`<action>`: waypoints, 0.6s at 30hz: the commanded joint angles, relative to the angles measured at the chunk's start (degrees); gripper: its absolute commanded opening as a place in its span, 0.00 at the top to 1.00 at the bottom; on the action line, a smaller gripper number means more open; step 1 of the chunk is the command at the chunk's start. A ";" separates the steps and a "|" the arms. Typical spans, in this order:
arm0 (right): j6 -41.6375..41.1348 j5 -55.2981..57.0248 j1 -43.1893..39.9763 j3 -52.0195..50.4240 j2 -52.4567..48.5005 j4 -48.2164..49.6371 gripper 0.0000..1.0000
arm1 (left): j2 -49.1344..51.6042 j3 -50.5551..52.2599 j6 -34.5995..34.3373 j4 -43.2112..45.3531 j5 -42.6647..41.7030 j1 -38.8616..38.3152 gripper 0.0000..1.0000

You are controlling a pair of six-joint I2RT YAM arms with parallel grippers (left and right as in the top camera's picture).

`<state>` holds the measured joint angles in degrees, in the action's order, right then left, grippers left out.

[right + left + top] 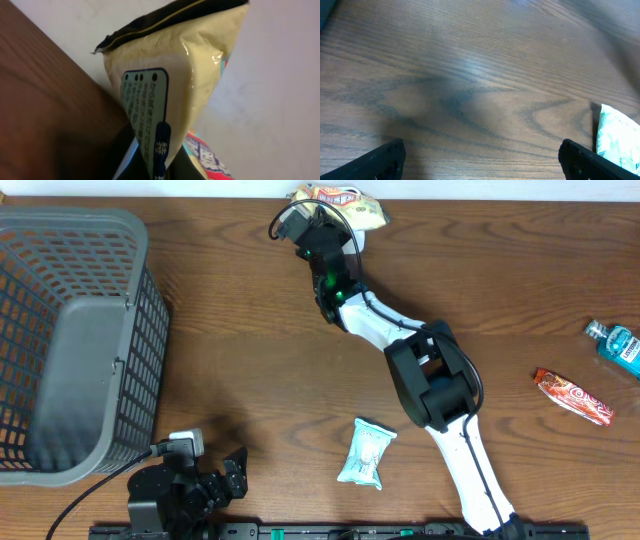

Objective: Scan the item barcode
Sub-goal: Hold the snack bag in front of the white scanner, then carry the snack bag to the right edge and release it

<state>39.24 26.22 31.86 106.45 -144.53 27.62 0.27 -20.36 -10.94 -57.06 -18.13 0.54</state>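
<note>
Colour rundown, nothing else:
- table (250, 360): mid-brown wood, darker wavy grain
- basket (75, 220), 9 o'clock: grey, grid mesh
- bag (190, 65), 12 o'clock: pale yellow, black strip with thin yellow line on top seam, navy-outlined mint label with dark print, bit of red/pink low down
- pouch (366, 452), 6 o'clock: whitish mint green
- wrapper (573, 396), 3 o'clock: red, pale markings
- bottle (618, 345), 3 o'clock: teal blue
- right arm (470, 460): white and black, green light
- left arm (180, 485): black
</note>
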 commanded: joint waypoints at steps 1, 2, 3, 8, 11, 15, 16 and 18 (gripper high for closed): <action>-11.19 3.61 0.87 0.76 2.69 -4.98 0.99 | -0.07 0.22 -0.52 -0.57 -0.72 0.04 0.02; -11.15 4.57 0.85 0.76 3.91 -7.76 0.99 | -0.07 0.22 -0.52 -0.57 -0.72 0.04 0.02; -11.17 6.80 0.85 0.76 5.46 -10.47 0.99 | -0.07 0.22 -0.52 -0.57 -0.72 0.04 0.02; -14.75 19.52 -0.83 0.76 14.45 -24.17 0.99 | -0.07 0.22 -0.52 -0.57 -0.70 0.04 0.02; -21.62 22.47 -3.13 0.76 19.50 -35.23 0.99 | -0.07 0.22 -0.52 -0.57 -0.70 0.04 0.02; -34.36 22.80 -8.20 0.76 23.80 -52.65 0.99 | -0.04 0.22 -0.52 -0.57 -0.70 0.04 0.02; -37.42 22.80 -9.68 0.76 24.28 -56.72 0.99 | -0.07 0.22 -0.52 -0.57 -0.70 0.04 0.02; -44.68 22.77 -13.77 0.76 24.30 -65.26 0.99 | -0.04 0.22 -0.55 -0.57 -0.70 0.04 0.02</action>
<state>9.45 45.34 23.24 107.11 -120.51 -31.70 0.27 -20.36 -10.96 -57.08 -18.13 0.54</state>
